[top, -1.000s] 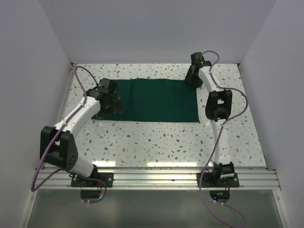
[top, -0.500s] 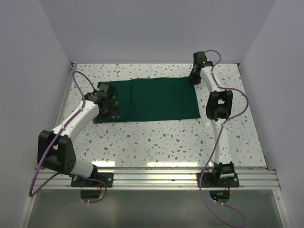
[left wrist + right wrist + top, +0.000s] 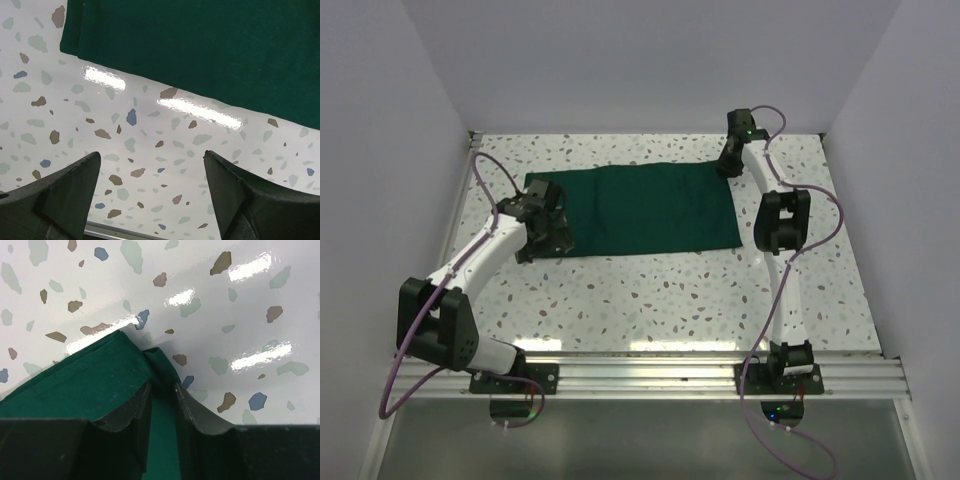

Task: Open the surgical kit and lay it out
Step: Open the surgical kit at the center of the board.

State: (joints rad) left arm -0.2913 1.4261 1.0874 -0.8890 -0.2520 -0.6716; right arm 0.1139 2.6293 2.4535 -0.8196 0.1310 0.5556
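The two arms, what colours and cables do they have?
Both the left arm and the right arm have white links, black joint housings and a purple cable. The gripper fingers are matte black wedges. The right wrist carries a small green light.

— What surrounds you?
— You work on a glossy white speckled tabletop (image 3: 670,290), with plain pale walls (image 3: 650,60) on three sides and an aluminium rail (image 3: 650,375) along your near edge.
— Light?
— Bright glare streaks (image 3: 200,108) on the gloss.

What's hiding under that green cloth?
The green cloth lies flat on the speckled table, which shows all around it. Whatever is beneath is covered, and nothing peeks out at the edges. The right gripper is part open at one corner, showing only more cloth.
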